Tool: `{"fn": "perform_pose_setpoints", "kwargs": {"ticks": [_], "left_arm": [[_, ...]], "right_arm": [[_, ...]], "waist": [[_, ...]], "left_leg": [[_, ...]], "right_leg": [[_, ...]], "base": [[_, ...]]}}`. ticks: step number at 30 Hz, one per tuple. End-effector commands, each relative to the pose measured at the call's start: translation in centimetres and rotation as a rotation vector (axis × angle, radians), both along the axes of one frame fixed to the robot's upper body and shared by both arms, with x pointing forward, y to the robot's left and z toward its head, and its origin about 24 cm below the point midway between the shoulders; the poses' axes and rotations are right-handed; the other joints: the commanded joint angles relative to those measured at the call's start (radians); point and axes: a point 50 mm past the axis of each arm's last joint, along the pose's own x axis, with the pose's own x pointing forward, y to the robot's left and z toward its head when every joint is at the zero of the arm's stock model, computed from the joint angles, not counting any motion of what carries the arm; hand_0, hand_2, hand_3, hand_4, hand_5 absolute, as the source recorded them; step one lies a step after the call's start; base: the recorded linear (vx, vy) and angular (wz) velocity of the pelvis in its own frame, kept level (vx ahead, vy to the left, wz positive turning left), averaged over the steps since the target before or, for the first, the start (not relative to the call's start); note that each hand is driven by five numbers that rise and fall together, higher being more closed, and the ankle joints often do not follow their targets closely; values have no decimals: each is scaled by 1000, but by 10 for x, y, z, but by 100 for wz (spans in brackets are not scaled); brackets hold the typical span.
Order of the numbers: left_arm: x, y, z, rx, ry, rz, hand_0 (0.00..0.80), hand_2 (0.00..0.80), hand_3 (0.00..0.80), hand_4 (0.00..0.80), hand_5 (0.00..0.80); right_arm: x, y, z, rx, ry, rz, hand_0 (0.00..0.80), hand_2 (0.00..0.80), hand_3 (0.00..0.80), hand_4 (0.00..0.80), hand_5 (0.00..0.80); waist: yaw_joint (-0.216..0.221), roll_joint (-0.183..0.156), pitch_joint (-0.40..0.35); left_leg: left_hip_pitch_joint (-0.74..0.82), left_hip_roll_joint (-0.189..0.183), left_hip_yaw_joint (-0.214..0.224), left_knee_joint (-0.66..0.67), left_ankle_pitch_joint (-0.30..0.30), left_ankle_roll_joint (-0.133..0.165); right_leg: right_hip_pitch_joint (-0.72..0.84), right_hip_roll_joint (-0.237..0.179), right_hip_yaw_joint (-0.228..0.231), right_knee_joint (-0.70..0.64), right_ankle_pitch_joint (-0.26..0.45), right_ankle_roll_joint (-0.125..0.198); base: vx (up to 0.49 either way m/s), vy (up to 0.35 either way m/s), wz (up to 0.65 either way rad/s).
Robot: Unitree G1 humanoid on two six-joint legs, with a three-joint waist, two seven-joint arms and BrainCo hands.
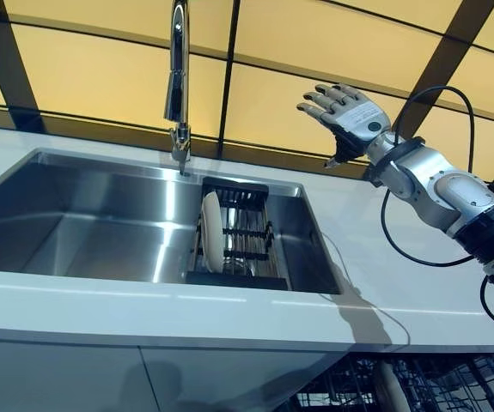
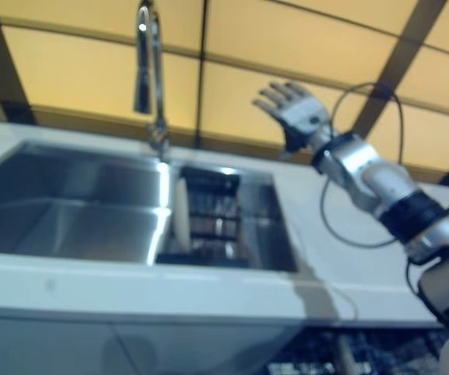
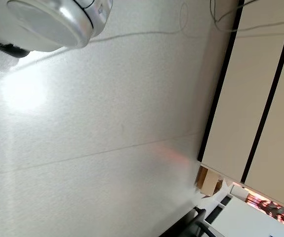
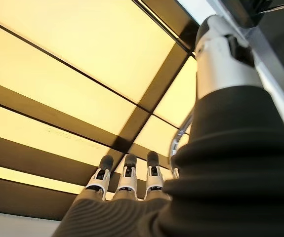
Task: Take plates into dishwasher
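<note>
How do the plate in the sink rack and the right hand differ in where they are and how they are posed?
The plate stands on edge down in the dark rack inside the steel sink; the right hand is raised above the white counter, to the right of the sink and clear of it. The plate is lodged between the rack's wires; the hand has straight, spread fingers and holds nothing. The plate is white, the hand silver with dark tips.
</note>
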Motion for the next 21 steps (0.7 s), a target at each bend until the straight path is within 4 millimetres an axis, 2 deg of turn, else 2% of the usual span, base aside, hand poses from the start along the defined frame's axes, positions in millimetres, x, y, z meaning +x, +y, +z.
{"fn": "perform_pose_setpoints", "kwargs": {"ticks": [1,4,12,13,14,15,21], "left_arm": [[19,2,8,11,-55,-60,0,0,0,0,0],[24,6,12,21,-72,-58,0,0,0,0,0],[29,8,15,22,-100,-40,0,0,0,0,0],[29,8,16,20,-106,-35,0,0,0,0,0],[30,8,16,20,-107,-38,0,0,0,0,0],[29,7,15,18,-108,-34,0,0,0,0,0],[28,9,15,19,-111,-18,0,0,0,0,0]], "right_arm": [[-12,6,33,-109,-144,-22,0,0,0,0,0],[-12,15,31,-117,-134,-2,0,0,0,0,0],[-9,26,16,-160,-71,43,0,0,0,0,0],[-9,30,13,-172,-57,52,0,0,0,0,0],[-9,29,13,-171,-57,49,0,0,0,0,0],[-9,32,11,-178,-51,56,0,0,0,0,0],[-8,39,7,-180,-45,75,0,0,0,0,0]], "waist": [[31,-4,32],[46,-11,55],[58,-20,80],[60,-26,81],[62,-21,84],[64,-26,85],[77,-33,99]], "left_leg": [[-10,-54,75,-20,-22,72],[-27,-50,64,-20,-16,76],[-43,-49,49,-20,-13,82],[-32,-47,46,-20,-36,75],[-43,-49,48,-20,-13,82],[-31,-47,45,-20,-37,75],[-44,-47,37,-20,-36,74]], "right_leg": [[-13,5,-14,171,-108,16],[-38,-5,-34,202,-112,20],[-76,-30,-49,254,-97,36],[-72,-31,-39,264,-119,45],[-78,-34,-55,261,-97,37],[-72,-34,-41,269,-122,44],[-87,-35,-46,274,-120,46]], "base": [[39,15,11],[36,1,17],[28,5,13],[32,9,11],[110,-29,13],[31,9,8],[19,-5,1]]}}
